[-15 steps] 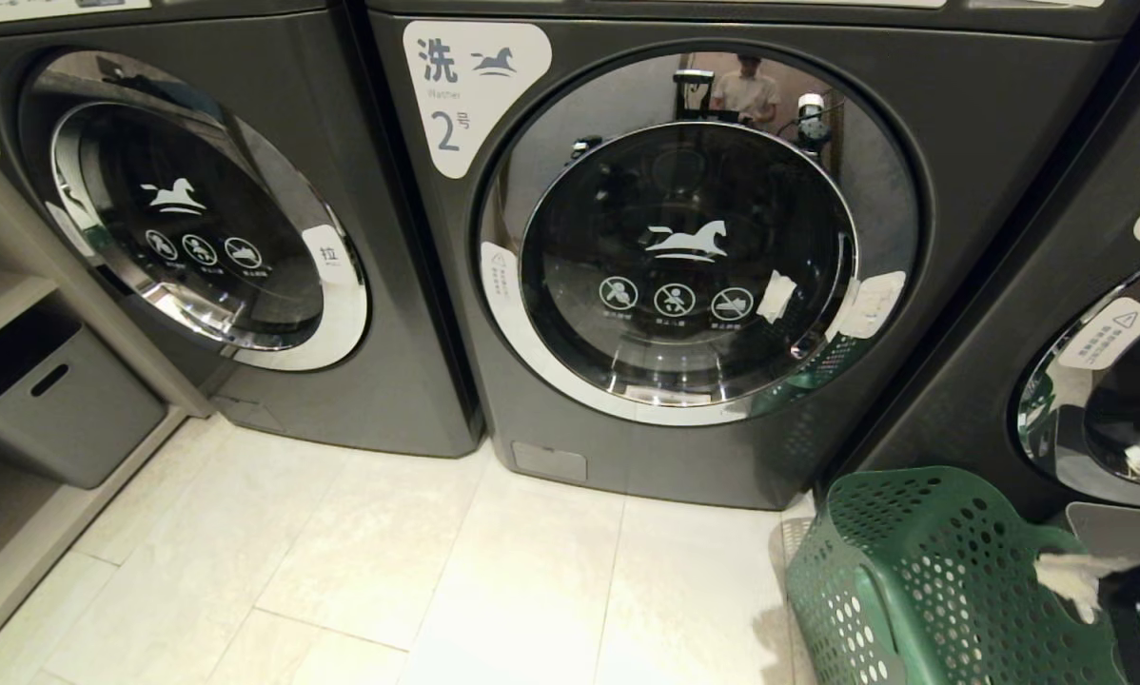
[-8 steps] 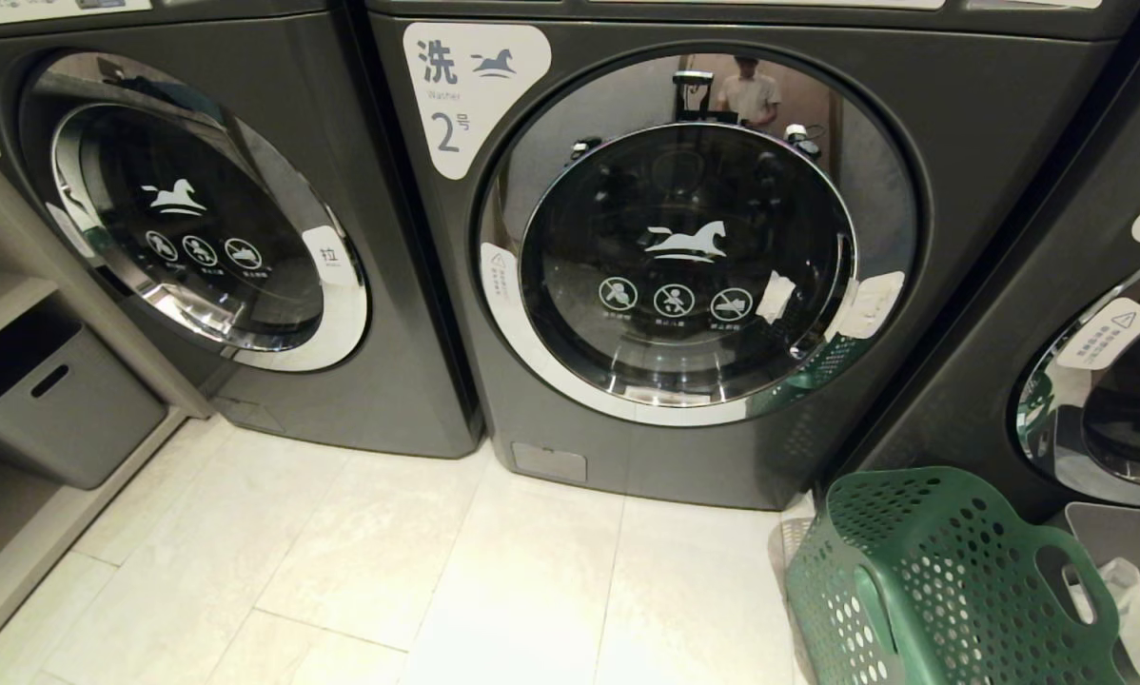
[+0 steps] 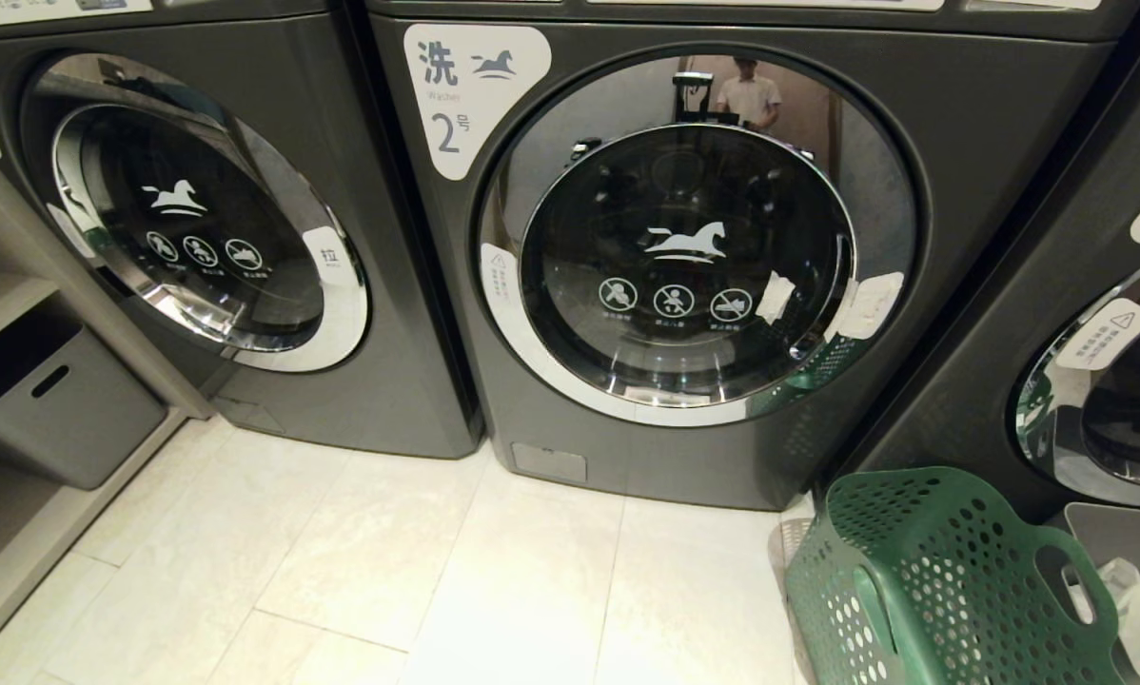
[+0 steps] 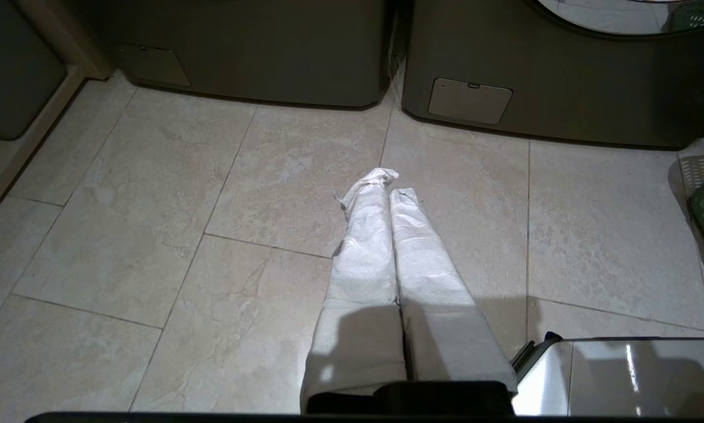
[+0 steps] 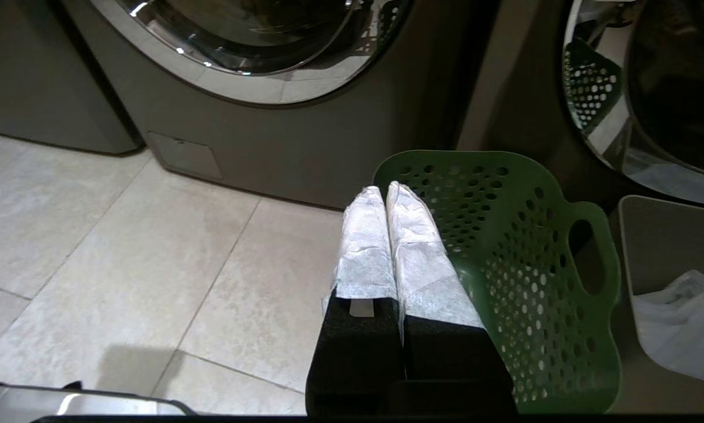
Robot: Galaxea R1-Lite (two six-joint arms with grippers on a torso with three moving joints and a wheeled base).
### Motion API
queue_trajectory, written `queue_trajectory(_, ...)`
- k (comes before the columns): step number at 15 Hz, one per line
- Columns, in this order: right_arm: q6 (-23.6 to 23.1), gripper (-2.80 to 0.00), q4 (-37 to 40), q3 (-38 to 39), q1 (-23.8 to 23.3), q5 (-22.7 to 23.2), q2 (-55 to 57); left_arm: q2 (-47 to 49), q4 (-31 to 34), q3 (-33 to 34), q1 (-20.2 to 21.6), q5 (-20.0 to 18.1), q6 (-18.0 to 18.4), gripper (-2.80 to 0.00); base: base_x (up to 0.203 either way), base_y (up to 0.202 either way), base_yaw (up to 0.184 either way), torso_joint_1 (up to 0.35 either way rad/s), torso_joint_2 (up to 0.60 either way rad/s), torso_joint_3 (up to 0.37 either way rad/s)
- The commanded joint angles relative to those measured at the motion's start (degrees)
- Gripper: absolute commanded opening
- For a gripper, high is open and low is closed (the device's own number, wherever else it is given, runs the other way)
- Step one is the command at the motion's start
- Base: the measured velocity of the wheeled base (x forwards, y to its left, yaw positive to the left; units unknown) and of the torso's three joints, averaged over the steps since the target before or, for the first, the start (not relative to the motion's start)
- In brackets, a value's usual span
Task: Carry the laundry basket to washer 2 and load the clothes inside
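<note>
Washer 2 stands in the middle of the head view with its round glass door closed. The green perforated laundry basket sits on the floor at the washer's lower right. The part of its inside that shows holds no clothes; the clothes are out of view. Neither gripper appears in the head view. My right gripper, its fingers wrapped in white, is shut and empty, hanging just beside the basket rim. My left gripper is also shut and empty, over bare floor tiles before the washers.
Another washer stands to the left and a third to the right. A grey bin with a white bag sits to the right of the basket. A grey storage box fills the left shelf. A person's reflection shows in the door.
A second ago my right gripper was at the lower right edge of the head view over the basket; it has since moved out of that view. The basket and washer door have not moved.
</note>
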Motion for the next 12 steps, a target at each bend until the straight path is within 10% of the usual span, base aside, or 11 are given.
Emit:
queue_trajectory(1,-4.3,-2.8,-0.8,0.3,-0.1,-4.2,-0.8,0.0,0.1,0.0,0.0,0.0,0.0,-2.8,0.0,0.0,0.0,0.0,0.0,0.0)
queue_trajectory(12,-2.7,-2.8,4.2,0.2,-0.1,-2.0,-0.8,0.0,0.1,0.0,0.0,0.0,0.0,-2.8,0.0,0.0,0.0,0.0,0.0,0.0)
